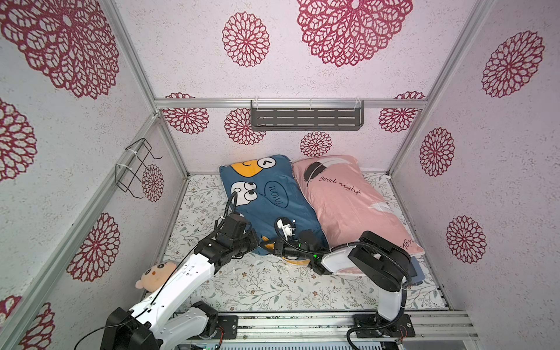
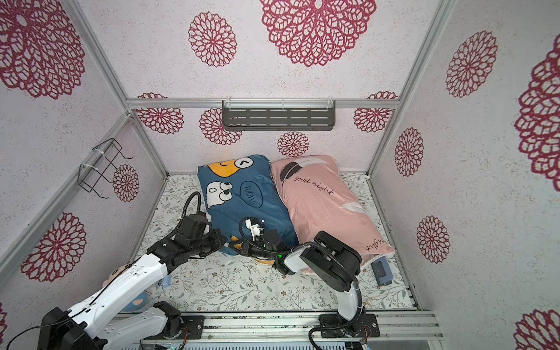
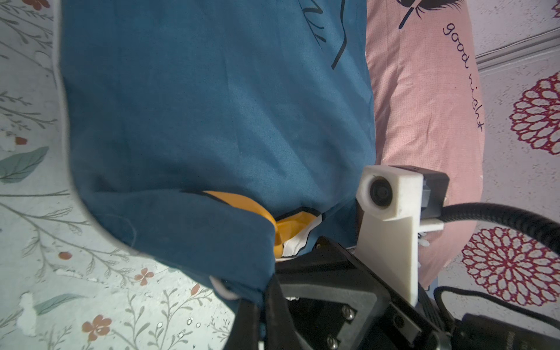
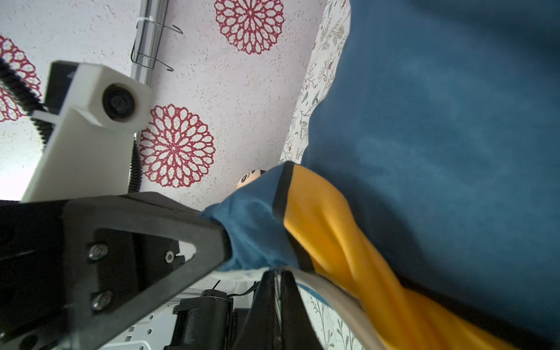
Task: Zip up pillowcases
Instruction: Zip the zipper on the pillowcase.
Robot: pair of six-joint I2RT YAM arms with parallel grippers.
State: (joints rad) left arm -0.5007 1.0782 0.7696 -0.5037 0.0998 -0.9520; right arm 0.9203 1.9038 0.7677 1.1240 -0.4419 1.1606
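The blue pillowcase [image 1: 263, 212] bears yellow and white cartoon faces outlined in black, plus a "WOW!" bubble — the pink pillowcase [image 1: 348, 212] a black feather, a white one and dark "good night" script. The sheet [image 1: 257, 285] is pale, printed with grey-green sprigs and small rust-red flowers. The walls [image 1: 288, 75] are speckled off-white with crimson lacework rosettes; the shelf [image 1: 306, 118] is dark grey.
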